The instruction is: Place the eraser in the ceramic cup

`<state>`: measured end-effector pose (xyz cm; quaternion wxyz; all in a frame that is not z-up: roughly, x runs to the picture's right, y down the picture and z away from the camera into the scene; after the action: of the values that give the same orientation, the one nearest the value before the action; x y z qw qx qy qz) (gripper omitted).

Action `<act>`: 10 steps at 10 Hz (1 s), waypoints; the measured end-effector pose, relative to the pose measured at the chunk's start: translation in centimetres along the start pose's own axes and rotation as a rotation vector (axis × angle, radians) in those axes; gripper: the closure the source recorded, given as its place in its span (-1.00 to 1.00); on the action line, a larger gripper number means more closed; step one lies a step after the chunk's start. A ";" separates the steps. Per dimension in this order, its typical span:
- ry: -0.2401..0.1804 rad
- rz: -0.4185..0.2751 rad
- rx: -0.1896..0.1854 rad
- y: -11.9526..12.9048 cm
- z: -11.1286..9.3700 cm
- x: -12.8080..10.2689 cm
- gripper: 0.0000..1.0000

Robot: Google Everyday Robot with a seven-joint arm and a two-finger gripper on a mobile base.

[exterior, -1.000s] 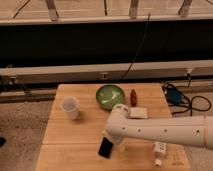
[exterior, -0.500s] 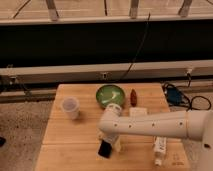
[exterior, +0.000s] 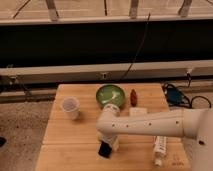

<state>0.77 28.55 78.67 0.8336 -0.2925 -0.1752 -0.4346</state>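
The gripper (exterior: pixel 109 143) is low over the table (exterior: pixel 65 136) near its front edge, right against the eraser (exterior: pixel 104 150). Its grip state cannot be told. The cup (exterior: pixel 70 107) stands well apart, rear left.

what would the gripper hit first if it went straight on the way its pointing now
The gripper points down over the near part of the wooden table. The black eraser is right at its tip, so that comes first, then the table under it. Whether they already touch is unclear.
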 end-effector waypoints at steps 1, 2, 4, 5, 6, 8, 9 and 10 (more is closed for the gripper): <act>0.006 -0.006 0.007 0.0 -0.3 -0.1 0.35; 0.018 -0.013 0.026 0.1 -1.2 -0.2 0.62; 0.026 -0.009 0.037 0.4 -2.7 -0.1 0.95; 0.024 -0.005 0.034 -0.1 -3.0 0.0 1.00; 0.034 -0.010 0.029 -1.1 -3.5 0.8 1.00; 0.044 -0.009 0.018 -2.5 -4.6 2.0 1.00; 0.048 -0.009 0.021 -2.9 -5.4 2.0 1.00; 0.056 -0.009 0.020 -3.1 -6.3 2.1 1.00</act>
<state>-0.33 21.79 76.00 0.8391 -0.2711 -0.1574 -0.4445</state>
